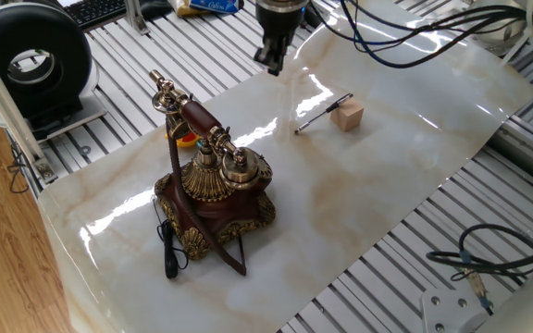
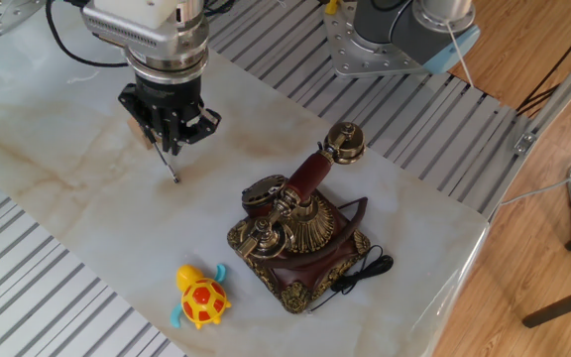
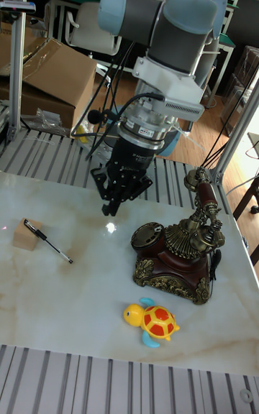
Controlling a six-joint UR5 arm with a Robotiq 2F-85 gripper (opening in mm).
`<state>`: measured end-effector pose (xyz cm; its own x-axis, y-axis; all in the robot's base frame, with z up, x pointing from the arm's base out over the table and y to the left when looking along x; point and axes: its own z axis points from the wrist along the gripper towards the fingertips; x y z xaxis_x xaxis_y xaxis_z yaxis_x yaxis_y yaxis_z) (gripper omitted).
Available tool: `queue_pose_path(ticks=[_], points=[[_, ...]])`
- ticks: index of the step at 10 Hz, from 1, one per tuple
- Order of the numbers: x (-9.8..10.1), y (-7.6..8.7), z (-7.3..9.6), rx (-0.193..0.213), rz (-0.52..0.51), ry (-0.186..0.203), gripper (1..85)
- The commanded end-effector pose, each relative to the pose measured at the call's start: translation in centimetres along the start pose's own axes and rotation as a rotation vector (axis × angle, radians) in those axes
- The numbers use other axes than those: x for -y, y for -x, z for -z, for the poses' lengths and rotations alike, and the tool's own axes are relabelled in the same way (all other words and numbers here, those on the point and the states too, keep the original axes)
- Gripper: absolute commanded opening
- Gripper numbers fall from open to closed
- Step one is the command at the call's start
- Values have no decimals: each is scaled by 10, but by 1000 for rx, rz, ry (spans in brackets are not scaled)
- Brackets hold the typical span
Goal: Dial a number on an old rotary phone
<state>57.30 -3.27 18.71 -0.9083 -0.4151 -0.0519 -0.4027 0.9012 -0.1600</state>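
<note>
One old rotary phone (image 3: 176, 249) stands on the worktop (image 2: 57, 198), handset cradled. The tall fixed view shows its dial. At its 10 o'clock there hangs the tool (image 3: 113, 204), fingers nearly together, empty. One pen (image 3: 47, 241), one wooden cube (image 3: 25, 238), one toy turtle (image 3: 152, 322).

Two high opposing corner views, one frontal, share the phone (image 3: 176, 252).
</note>
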Motion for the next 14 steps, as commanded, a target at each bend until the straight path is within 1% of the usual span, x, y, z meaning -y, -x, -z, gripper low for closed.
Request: queue_pose_path(ticks=[1,2,3,4,5,6,7,8,9,10,11,12,13,14], points=[[16,-22,-26,-65,104,12,200],[19,-28,-40,-64,124,24,200],[19,-27,-45,-51,142,33,203],[26,-24,-45,-38,164,4,220],[43,-35,-44,-89,181,-59,220],[37,-47,-43,-130,149,-31,217],[32,-51,-37,-156,176,-25,217],[28,-56,-40,-172,249,-10,227],[31,-64,-61,-171,292,4,233],[37,-71,-86,-163,333,16,343],[33,-68,-87,-146,375,31,473],[37,-68,-87,-148,396,18,503],[48,-74,-85,-183,420,-16,503],[51,-78,-80,-210,426,-32,497]])
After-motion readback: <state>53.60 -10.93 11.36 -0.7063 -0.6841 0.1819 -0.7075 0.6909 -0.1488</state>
